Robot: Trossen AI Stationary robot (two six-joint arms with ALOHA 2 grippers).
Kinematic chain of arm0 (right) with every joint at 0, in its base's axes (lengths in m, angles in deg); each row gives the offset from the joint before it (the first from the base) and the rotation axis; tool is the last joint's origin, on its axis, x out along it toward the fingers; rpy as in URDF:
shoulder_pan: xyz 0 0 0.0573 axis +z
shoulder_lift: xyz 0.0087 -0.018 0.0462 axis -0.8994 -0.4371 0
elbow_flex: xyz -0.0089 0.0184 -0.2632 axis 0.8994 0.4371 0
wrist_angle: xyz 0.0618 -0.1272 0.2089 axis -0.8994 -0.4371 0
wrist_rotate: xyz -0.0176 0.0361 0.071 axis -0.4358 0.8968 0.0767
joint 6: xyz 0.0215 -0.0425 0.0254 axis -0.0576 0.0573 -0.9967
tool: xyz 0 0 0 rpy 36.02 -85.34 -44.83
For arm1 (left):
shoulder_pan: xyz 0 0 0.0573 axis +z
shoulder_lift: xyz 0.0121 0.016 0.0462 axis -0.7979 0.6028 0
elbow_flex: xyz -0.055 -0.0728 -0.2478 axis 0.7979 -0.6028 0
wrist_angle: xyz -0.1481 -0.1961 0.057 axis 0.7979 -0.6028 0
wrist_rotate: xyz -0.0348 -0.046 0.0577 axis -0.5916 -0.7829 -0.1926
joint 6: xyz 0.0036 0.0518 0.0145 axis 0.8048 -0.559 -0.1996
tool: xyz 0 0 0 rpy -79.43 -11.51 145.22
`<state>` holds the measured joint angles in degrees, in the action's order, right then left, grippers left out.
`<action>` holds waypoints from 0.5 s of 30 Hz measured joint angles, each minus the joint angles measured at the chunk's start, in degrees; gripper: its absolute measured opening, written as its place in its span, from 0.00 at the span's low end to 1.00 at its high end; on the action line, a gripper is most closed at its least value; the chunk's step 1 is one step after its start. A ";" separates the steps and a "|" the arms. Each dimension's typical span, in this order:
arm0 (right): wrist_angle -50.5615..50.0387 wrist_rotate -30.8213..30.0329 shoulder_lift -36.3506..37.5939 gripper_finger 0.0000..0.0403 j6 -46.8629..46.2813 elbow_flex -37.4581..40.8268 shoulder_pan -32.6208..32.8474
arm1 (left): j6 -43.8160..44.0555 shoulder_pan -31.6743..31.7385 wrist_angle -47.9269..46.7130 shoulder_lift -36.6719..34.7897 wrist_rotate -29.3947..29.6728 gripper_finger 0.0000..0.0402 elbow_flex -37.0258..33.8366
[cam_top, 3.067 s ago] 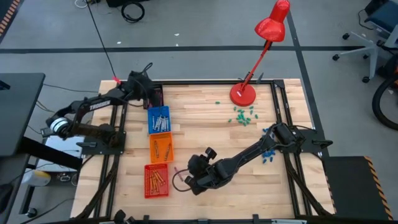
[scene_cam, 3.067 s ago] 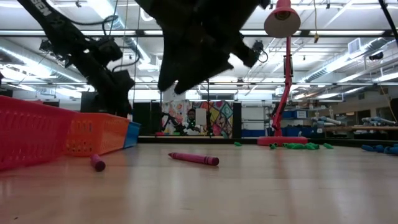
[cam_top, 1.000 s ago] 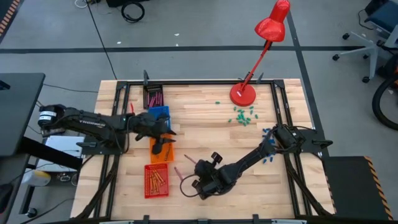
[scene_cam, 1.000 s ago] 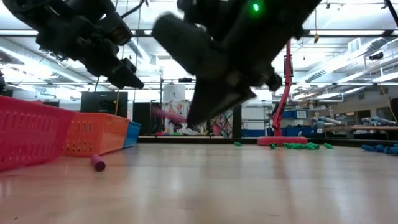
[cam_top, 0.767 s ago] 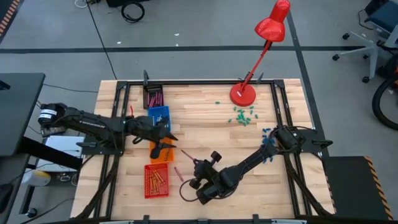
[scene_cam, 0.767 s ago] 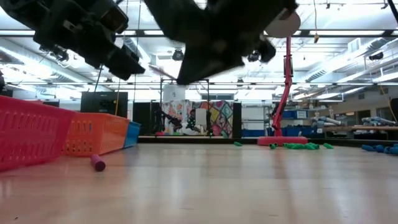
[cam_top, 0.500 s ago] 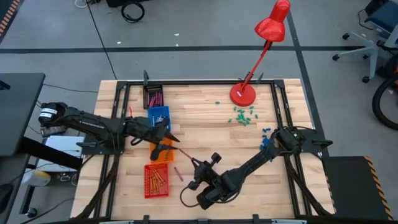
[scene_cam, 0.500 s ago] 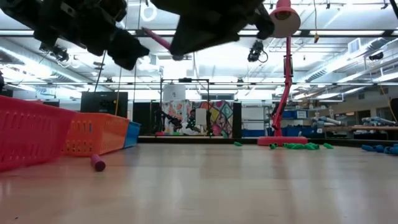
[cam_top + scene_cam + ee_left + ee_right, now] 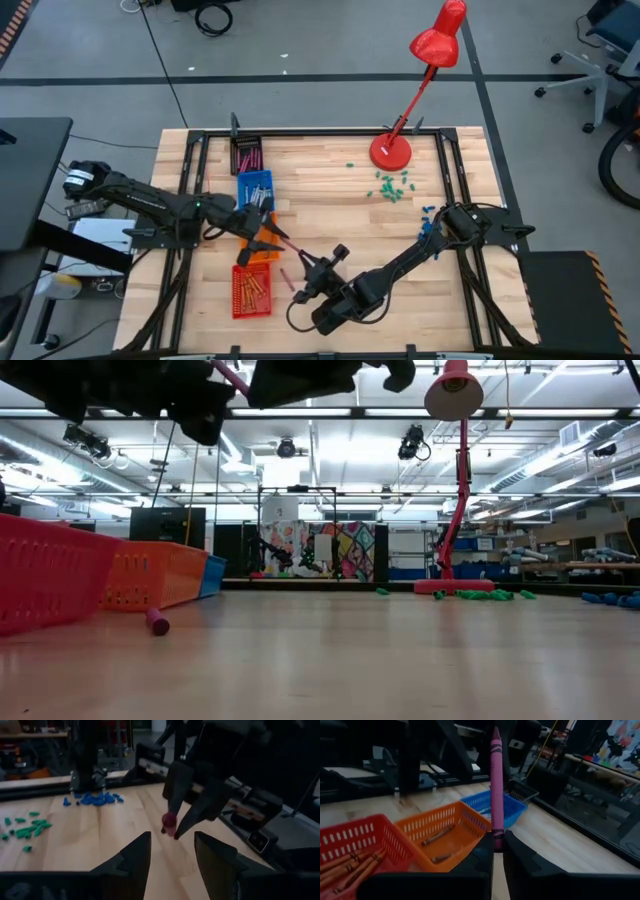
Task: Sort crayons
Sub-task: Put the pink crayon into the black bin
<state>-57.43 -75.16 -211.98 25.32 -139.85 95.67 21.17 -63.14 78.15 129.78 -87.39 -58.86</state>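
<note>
Right wrist view: right gripper clamps magenta crayon | left wrist view: left gripper spread

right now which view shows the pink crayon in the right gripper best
The right wrist view: the pink crayon stands full length, clamped in the right gripper. The left wrist view shows only its tip end-on, the high view a thin line toward the left gripper, the low view a sliver at the top edge.
</note>
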 joint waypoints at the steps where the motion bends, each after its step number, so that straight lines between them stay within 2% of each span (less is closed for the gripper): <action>1: 0.76 0.00 0.00 0.09 0.62 0.00 -0.08 | 0.10 -0.25 0.63 0.00 0.00 0.41 0.00; 7: 5.18 -0.58 0.00 0.09 4.57 0.00 -0.34 | 0.75 -1.05 4.33 0.00 0.00 0.41 0.00; 15: 11.10 -2.01 0.04 0.09 10.76 0.00 -0.38 | 1.54 -1.27 7.51 0.00 0.01 0.36 0.00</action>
<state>-46.33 -77.17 -211.93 36.08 -139.85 95.29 22.70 -64.41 85.66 129.78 -87.38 -58.86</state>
